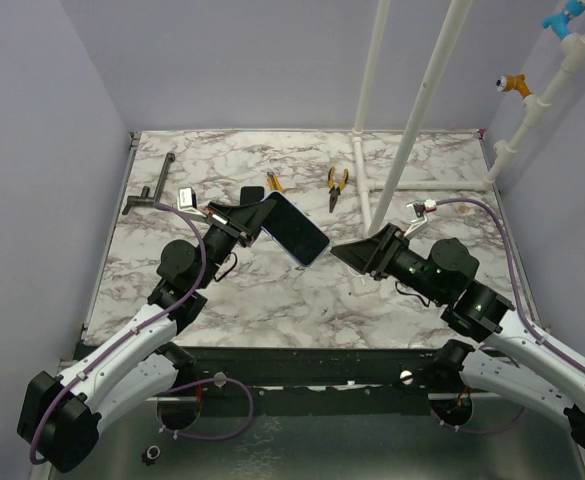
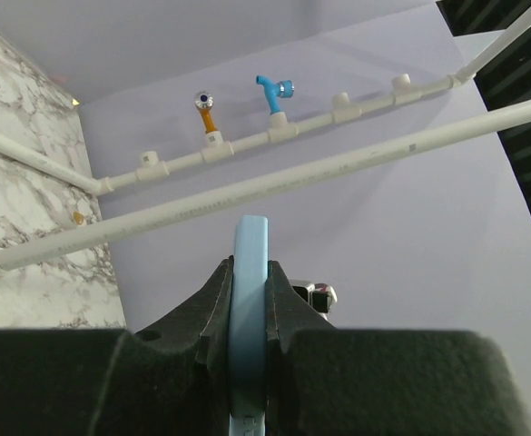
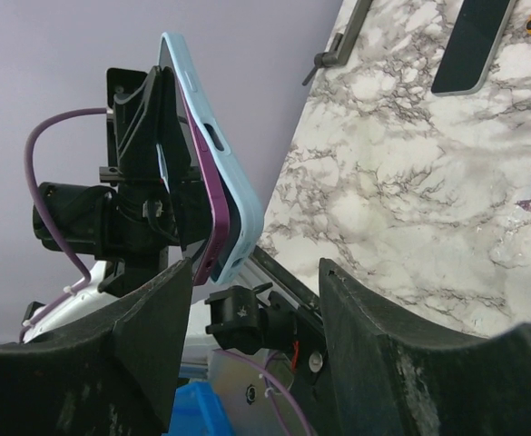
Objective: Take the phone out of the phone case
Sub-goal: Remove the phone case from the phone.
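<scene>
Nearest, my two arm bases sit at the near edge of the bench, and both arms reach inward. The left jaws are narrow, clamped on the phone case, a light blue shell. In the left wrist view its thin edge runs straight up between my left fingers. The case is held aloft over the middle of the bench, tilted, clear of the marble. The phone is in it: a purple rim runs along the blue shell, and a dark face shows toward the top camera. At the lower end a dark gap shows between rim and shell; higher up the two lie close. I cannot tell how far the phone is seated. The right jaws are wide with nothing between them, facing the case's lower corner from the right, near but apart. In the right wrist view that corner hangs just above the gap beside my right fingers. Farther out on the bench lie yellow-handled pliers, an orange-handled tool to their left, and a dark T-shaped bar toward the left edge. A dark flat slab lies near the orange handle; I cannot tell what it is. Beyond, white pipes rise from the back right. The wall pipe carries an orange valve and a blue valve.
</scene>
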Tool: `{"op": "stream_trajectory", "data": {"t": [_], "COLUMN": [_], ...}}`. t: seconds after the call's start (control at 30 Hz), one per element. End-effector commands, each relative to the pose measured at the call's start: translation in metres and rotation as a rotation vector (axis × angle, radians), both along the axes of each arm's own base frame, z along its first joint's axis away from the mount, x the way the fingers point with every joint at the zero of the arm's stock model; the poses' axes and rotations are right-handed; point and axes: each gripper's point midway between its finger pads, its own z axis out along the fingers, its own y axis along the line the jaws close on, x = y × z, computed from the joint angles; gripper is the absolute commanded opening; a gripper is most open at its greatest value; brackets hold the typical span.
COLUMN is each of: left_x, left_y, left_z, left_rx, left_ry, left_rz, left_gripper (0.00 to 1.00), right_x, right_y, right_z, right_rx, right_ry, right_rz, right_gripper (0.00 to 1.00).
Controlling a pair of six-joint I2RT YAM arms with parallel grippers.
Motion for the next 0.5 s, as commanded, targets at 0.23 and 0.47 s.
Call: {"op": "stream_trajectory", "data": {"t": [0.23,0.47], "left_x": [-0.01,-0.011], "left_y": [0.004,0.003], "left_z": [0.031,0.031], "left_rx": [-0.077,-0.078], "left_ry": [-0.057,-0.057], "left_rz": [-0.025,-0.031], "left_gripper": [0.0,0.0], "right_x": [0.001,0.004], "right_y": [0.01,0.012], "right_z": [0.001,0.002], "right_rx": [0.023,0.039], "right_ry": [0.026,0.023], "right_rz": [0.021,0.018], "right_gripper": [0.54,0.53]}}
